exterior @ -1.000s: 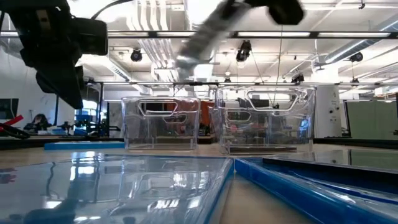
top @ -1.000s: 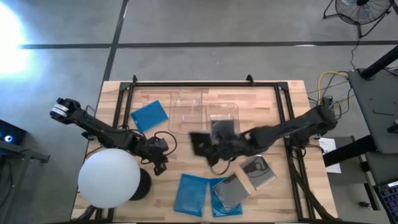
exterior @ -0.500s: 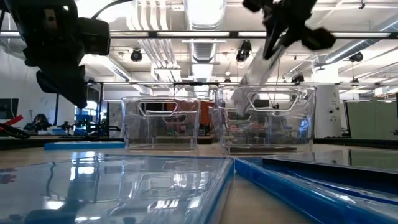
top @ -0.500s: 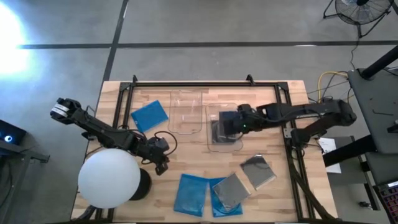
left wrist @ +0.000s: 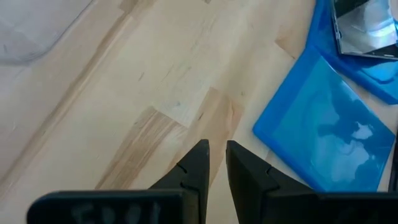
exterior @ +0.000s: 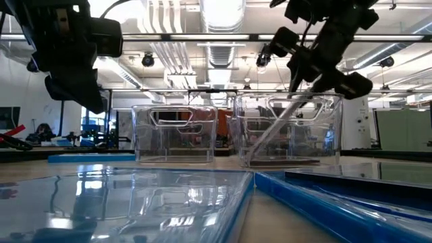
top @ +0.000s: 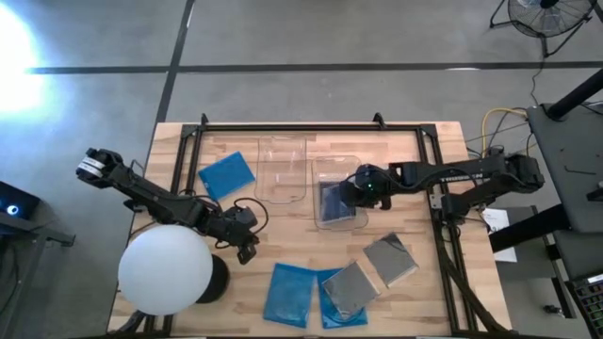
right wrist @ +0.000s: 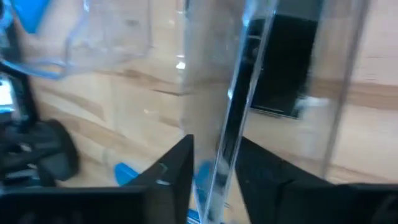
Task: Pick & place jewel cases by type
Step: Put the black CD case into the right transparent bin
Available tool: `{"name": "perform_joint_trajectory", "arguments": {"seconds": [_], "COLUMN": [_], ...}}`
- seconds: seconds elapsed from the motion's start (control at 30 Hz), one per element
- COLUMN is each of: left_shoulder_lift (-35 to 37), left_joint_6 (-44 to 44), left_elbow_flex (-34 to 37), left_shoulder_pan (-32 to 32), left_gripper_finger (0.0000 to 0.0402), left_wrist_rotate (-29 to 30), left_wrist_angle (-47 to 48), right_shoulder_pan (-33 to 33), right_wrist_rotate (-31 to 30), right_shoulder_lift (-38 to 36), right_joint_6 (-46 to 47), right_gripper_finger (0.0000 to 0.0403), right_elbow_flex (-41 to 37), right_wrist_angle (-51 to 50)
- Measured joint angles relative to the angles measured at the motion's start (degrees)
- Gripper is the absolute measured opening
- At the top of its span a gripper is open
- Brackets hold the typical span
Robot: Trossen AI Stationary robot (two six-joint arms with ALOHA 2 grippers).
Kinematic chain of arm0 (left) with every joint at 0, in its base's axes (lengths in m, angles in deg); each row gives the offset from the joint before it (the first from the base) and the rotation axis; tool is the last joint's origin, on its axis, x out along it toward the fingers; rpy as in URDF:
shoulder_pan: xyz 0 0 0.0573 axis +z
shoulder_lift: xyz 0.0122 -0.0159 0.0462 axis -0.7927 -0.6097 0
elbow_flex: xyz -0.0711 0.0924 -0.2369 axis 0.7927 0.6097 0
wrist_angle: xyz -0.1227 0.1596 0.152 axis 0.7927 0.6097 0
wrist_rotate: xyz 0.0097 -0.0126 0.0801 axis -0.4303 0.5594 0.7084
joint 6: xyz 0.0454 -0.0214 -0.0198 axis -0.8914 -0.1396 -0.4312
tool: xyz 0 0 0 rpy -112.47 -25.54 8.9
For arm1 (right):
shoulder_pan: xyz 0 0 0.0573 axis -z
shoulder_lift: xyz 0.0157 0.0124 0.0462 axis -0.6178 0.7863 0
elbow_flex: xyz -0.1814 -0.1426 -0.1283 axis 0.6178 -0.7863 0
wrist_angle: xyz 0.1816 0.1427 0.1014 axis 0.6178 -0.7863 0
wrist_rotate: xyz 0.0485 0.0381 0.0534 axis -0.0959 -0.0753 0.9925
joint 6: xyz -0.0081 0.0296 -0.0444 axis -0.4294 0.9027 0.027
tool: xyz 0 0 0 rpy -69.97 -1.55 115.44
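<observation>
Thin flat dark glossy square jewel case [top: 332, 201] inside right-hand clear rectangular plastic bin [top: 338, 166], leaning tilted against bin wall in low view [exterior: 273, 133]. Right claw [top: 352, 188] above that bin, fingers narrowly parted either side of case edge; gripping or just freed, cannot tell. Left claw [top: 246, 250] nearly closed, empty, over bare wooden bench [top: 283, 247]. No legible writing.
</observation>
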Motion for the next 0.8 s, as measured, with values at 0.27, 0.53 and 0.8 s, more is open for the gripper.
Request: {"name": "perform_joint_trajectory", "arguments": {"seconds": [0.27,0.53,0.8], "left_shoulder_lift": [0.00,0.00,-1.04], "left_joint_6": [-1.36,-4.06,-12.77], "left_elbow_flex": [0.02,0.09,0.09], "left_shoulder_pan": [0.15,0.53,5.24], "left_gripper_finger": [0.0037,0.0037,0.0037], "left_wrist_rotate": [0.15,-0.93,-8.34], "left_wrist_angle": [0.02,-3.47,-12.72], "right_shoulder_pan": [-3.13,-14.33,-35.65], "right_wrist_rotate": [-12.98,-7.16,-4.20], "right_shoulder_lift": [0.14,1.22,1.30], "right_joint_6": [-10.26,-5.42,22.71], "right_gripper_finger": [0.0211,0.0230,0.0230], "right_elbow_flex": [12.15,23.78,15.43], "right_wrist_angle": [-26.81,-41.12,-19.50]}}
